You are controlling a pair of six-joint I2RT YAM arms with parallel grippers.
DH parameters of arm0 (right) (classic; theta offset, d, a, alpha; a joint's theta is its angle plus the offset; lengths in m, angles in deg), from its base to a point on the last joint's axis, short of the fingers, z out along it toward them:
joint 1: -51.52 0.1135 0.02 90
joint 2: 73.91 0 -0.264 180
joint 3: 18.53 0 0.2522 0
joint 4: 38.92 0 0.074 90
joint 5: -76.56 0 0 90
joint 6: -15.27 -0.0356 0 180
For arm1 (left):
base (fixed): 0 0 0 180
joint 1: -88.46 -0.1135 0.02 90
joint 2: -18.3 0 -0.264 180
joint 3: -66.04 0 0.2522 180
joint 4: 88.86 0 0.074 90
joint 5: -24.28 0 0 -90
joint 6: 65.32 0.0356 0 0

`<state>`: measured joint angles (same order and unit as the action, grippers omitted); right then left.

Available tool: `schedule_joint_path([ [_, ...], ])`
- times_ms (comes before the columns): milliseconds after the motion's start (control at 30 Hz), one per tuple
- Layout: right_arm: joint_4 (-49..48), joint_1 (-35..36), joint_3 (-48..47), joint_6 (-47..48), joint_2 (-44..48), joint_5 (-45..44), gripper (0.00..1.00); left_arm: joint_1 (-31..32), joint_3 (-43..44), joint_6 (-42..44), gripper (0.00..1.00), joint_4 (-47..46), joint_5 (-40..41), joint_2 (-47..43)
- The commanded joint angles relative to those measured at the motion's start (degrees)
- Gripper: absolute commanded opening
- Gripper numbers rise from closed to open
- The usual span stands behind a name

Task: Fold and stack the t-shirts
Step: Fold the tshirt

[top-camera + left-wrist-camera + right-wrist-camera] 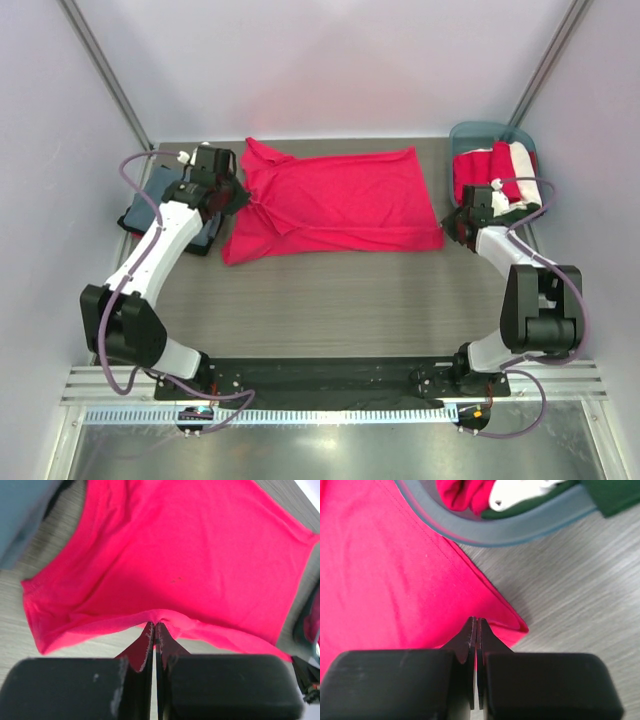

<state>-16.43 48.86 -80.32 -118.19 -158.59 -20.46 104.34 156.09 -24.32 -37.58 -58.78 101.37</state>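
The left gripper has its fingers pressed together, pinching a small raised fold at the shoulder end of the red shirt, midway between its far and near sides. The right gripper is likewise closed on the hem, near the shirt's near right corner. Between them the shirt is lifted in a stretched fold. Just beyond the right gripper stands the tub, holding red and white shirts. A blue-grey shirt lies at the table's left edge.

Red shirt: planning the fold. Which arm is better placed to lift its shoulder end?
Left: the left gripper pinches the red shirt there, cloth puckered; the right gripper is at the hem corner.
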Motion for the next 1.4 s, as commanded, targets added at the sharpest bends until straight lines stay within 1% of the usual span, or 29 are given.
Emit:
schedule_joint_path([
  [0, -0.3, 0.7, -4.1, -0.1, -1.8, -3.0, 0.01, -3.2, 3.0, 1.7, 0.00, -2.6, -1.4, 1.8],
  [33, -0.3, 0.7, -4.6, -0.1, -2.3, -3.3, 0.01, -4.4, 3.1, 1.5, 0.00, -3.1, -2.1, 2.1],
  [100, -0.1, 0.7, -6.4, 0.0, -3.8, -3.8, 0.01, -4.7, 3.7, 1.8, 0.00, -4.8, -2.3, 2.8],
  [267, 0.7, 0.7, -10.8, 0.0, -7.0, -4.0, 0.01, -4.8, 7.8, 3.1, 0.00, -4.7, -5.0, 8.9],
  [700, 1.6, 1.7, -17.4, -0.2, -13.4, -4.2, 0.01, -4.9, 17.8, 5.7, 0.00, -2.6, -3.7, 19.3],
  [900, 2.0, 2.3, -20.1, -0.2, -16.1, -4.7, 0.01, -4.8, 19.5, 5.9, 0.00, -0.7, -2.1, 21.2],
  [1067, 2.3, 2.7, -22.7, -0.4, -18.4, -4.6, 0.01, -4.8, 18.5, 5.7, 0.00, -2.1, -1.6, 21.1],
  [1367, 3.2, 2.7, -26.6, -0.5, -20.8, -5.0, 0.01, -5.2, 23.1, 5.9, 0.00, 0.0, -0.3, 24.9],
])
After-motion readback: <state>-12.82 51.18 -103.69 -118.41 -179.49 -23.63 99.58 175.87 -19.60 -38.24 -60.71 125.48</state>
